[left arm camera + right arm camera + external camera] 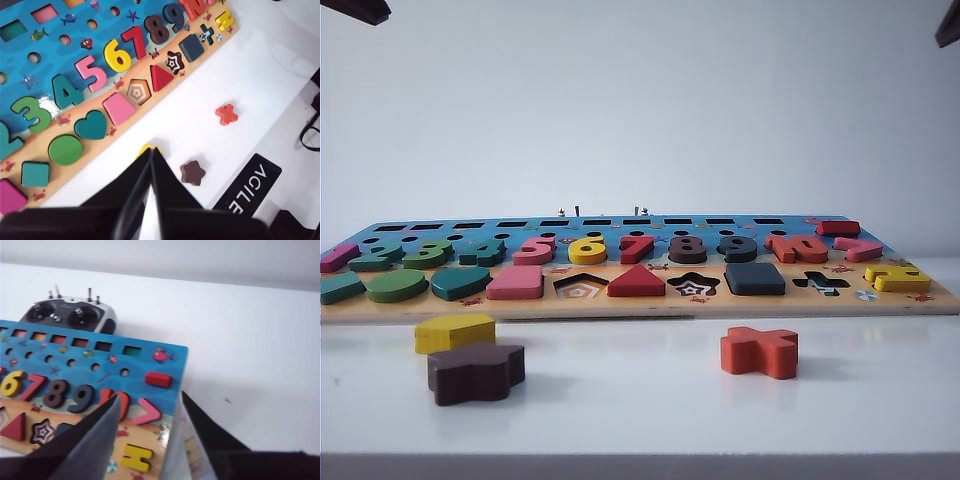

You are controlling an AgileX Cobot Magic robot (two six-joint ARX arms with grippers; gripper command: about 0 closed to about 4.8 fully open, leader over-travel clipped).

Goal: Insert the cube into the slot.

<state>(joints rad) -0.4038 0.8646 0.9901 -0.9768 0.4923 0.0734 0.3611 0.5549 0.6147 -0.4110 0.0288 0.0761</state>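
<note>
Nearest the exterior camera, a dark brown star-like block (475, 372) lay on the white table (640, 420), with a yellow pentagon block (454, 332) just behind it and an orange cross block (760, 351) well apart to the right. Behind them stretched the puzzle board (640, 300), its numbers in a row and its shapes along the front edge. The cube (754, 278) sat flat in the slot, which it filled, between the star-shaped recess (694, 285) and the cross-shaped recess (820, 283); nothing of the checkerboard bottom showed. A red triangle (636, 282) and the open pentagon recess (580, 287) lay further left.

The left gripper (150, 172) hung above the table in front of the board, its two dark fingers meeting at the tips with nothing between them; the yellow block (148, 148) peeped out just past those tips. In that view the cube (191, 47) appeared near the board's far end.

The right gripper (150, 410) hovered over the board's right end, jaws spread apart and empty, with the yellow letter H (136, 458) visible between its fingers. A remote controller (70, 315) rested on the table behind the board
</note>
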